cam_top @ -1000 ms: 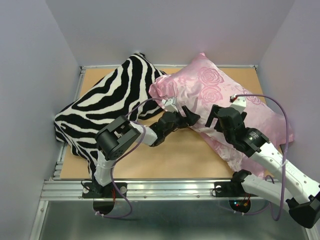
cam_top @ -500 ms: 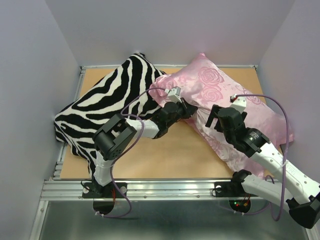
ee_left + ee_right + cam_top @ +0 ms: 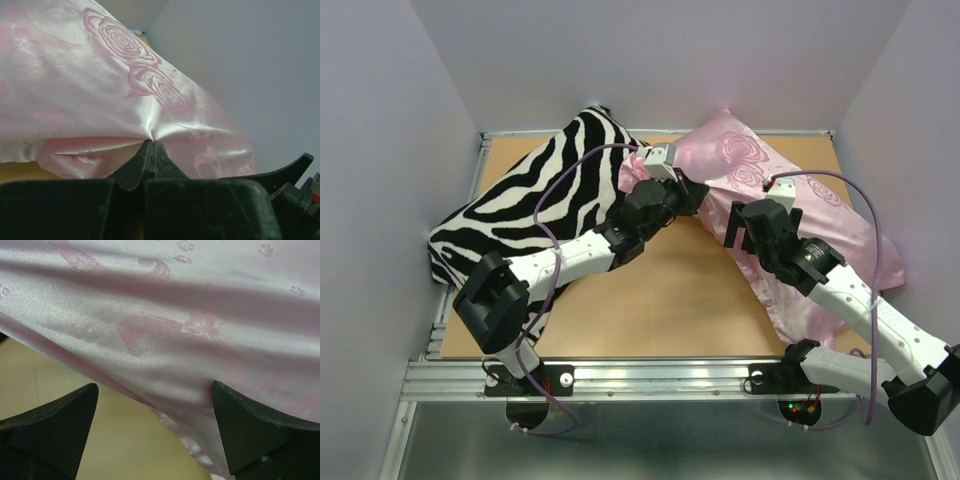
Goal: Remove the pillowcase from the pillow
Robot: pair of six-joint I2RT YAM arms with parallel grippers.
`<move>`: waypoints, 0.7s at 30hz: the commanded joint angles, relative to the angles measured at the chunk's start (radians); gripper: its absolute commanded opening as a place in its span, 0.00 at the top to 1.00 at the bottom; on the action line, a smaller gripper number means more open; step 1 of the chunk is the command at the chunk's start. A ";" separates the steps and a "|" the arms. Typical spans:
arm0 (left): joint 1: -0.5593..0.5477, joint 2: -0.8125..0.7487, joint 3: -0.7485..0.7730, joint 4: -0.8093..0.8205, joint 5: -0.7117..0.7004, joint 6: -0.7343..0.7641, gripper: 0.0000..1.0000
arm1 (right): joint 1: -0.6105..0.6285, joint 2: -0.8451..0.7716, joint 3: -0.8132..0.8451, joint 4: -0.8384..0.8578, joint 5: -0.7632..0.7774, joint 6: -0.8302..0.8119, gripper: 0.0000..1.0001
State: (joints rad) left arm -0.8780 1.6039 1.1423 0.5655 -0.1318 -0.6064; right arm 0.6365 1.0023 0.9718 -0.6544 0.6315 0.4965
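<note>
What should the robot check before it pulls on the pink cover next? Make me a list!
1. Left gripper has hold of the pillowcase: ok. Its fingers are shut on a puckered fold of satin.
2. Right gripper ready to grab: ok. It is open, with the fabric's edge right at its fingers but not pinched.
3. Pillow coming out: not ok. No white shows anywhere; it is hidden inside.
4. Open end of the pillowcase found: cannot tell.
5. Zebra pillow out of the way: cannot tell. It lies close beside the pink one at the back.
</note>
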 commanded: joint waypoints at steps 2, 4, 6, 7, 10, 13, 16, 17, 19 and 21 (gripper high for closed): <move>0.004 -0.067 0.059 -0.033 -0.037 0.056 1.00 | 0.005 0.070 0.087 -0.008 0.027 -0.059 0.00; 0.001 -0.081 0.066 -0.042 -0.037 0.069 1.00 | 0.005 0.100 0.090 -0.007 0.043 -0.055 0.00; -0.001 -0.105 0.080 -0.056 -0.034 0.080 1.00 | 0.005 0.119 0.102 -0.008 0.083 -0.047 0.09; -0.003 -0.114 0.086 -0.062 -0.035 0.088 1.00 | 0.005 0.124 0.111 -0.008 0.094 -0.047 0.15; -0.012 -0.151 0.120 -0.102 -0.046 0.126 1.00 | 0.005 0.127 0.188 -0.013 0.103 -0.056 0.65; -0.032 -0.199 0.154 -0.142 -0.066 0.171 1.00 | 0.005 0.122 0.301 -0.019 0.085 -0.078 0.98; -0.061 -0.246 0.191 -0.196 -0.107 0.214 1.00 | 0.005 0.102 0.396 -0.019 0.030 -0.110 0.99; -0.070 -0.260 0.197 -0.205 -0.118 0.229 1.00 | 0.005 0.098 0.416 -0.019 0.014 -0.118 0.99; -0.094 -0.292 0.214 -0.228 -0.143 0.258 1.00 | 0.005 0.079 0.465 -0.021 -0.030 -0.139 0.99; -0.096 -0.303 0.229 -0.280 -0.143 0.240 1.00 | 0.005 0.071 0.485 -0.033 -0.042 -0.147 0.99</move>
State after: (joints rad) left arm -0.9554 1.3483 1.3121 0.3458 -0.2295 -0.4160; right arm 0.6357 1.1179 1.3483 -0.7315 0.6453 0.3843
